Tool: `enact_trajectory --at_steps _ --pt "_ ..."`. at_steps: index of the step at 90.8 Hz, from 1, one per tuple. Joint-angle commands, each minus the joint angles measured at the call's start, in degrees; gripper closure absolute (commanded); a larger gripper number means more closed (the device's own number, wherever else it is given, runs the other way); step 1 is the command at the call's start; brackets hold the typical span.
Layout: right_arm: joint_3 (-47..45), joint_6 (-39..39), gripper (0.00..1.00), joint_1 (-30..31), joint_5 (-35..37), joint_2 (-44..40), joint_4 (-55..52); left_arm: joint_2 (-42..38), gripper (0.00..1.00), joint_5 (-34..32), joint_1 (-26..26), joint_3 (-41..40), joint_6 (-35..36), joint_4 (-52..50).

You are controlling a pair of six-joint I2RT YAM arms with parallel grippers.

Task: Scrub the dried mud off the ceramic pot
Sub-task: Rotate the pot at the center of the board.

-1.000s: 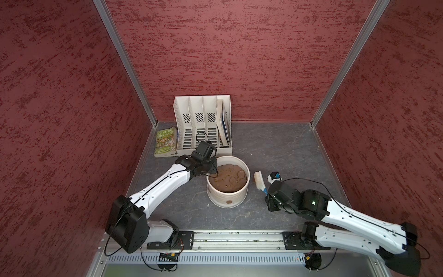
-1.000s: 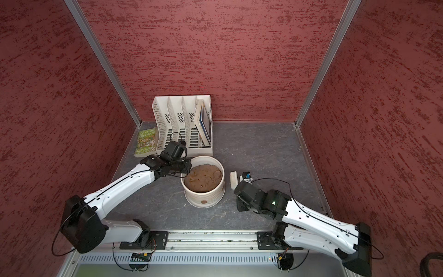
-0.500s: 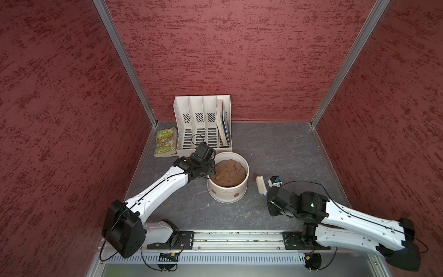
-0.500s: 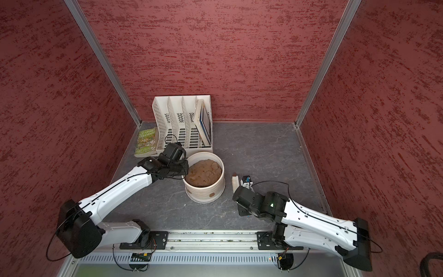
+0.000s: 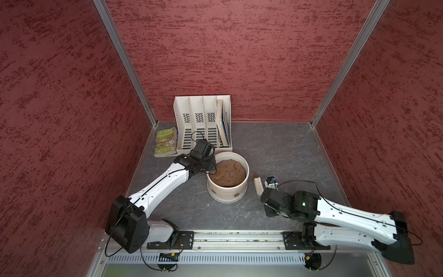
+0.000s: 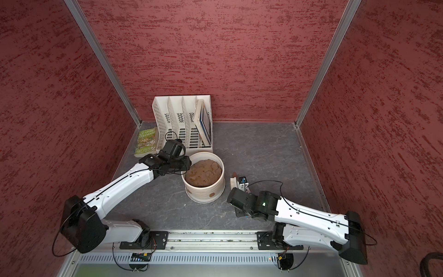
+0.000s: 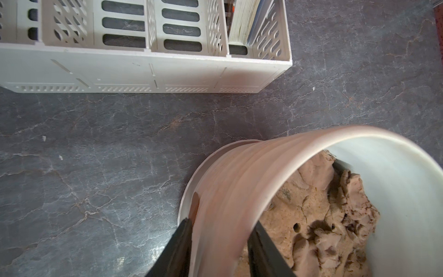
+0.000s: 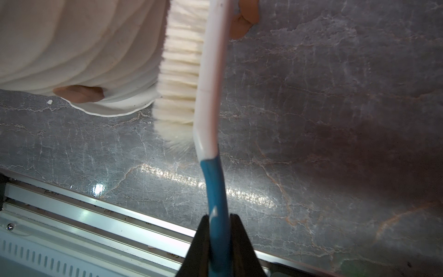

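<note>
Straddling the rim of the ceramic pot [image 7: 239, 179] with my left claw [image 7: 221, 223]: one finger [image 7: 182, 244] sits outside the ridged wall, the other inside beside the soil mound [image 7: 323, 215]. The jaws are part-way apart with the wall between them. I cannot tell if they press it or only bracket it.

My right claw [image 8: 219, 221] is clamped tight on the blue handle of the brush [image 8: 208, 72]. The brush sticks straight out ahead of that claw, white bristles turned toward the pot and just beside its lower wall; contact is unclear.

The dried mud [image 8: 79, 93] is a brown patch low on the pot wall, off the brush's bristle side and not under the bristles. A brown lump [image 8: 244, 21] lies on the table [image 8: 311, 120] past the brush tip. The file organiser [image 7: 143, 67] stands beyond my left claw.
</note>
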Motion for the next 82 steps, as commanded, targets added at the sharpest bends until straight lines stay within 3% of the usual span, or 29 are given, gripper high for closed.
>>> enact_trajectory --at_steps 1,35,82 --pt "1.56 0.25 1.00 0.52 1.75 -0.59 0.98 -0.13 0.66 0.87 0.21 1.40 1.16 1.69" --pt "-1.38 -0.97 1.00 0.22 -0.43 -4.72 3.04 -0.15 1.00 2.74 0.09 0.97 3.34 1.27" --pt "-2.08 -3.26 1.00 -1.05 -3.60 -2.71 6.92 -2.06 1.00 8.82 -1.55 3.32 14.63 -5.81"
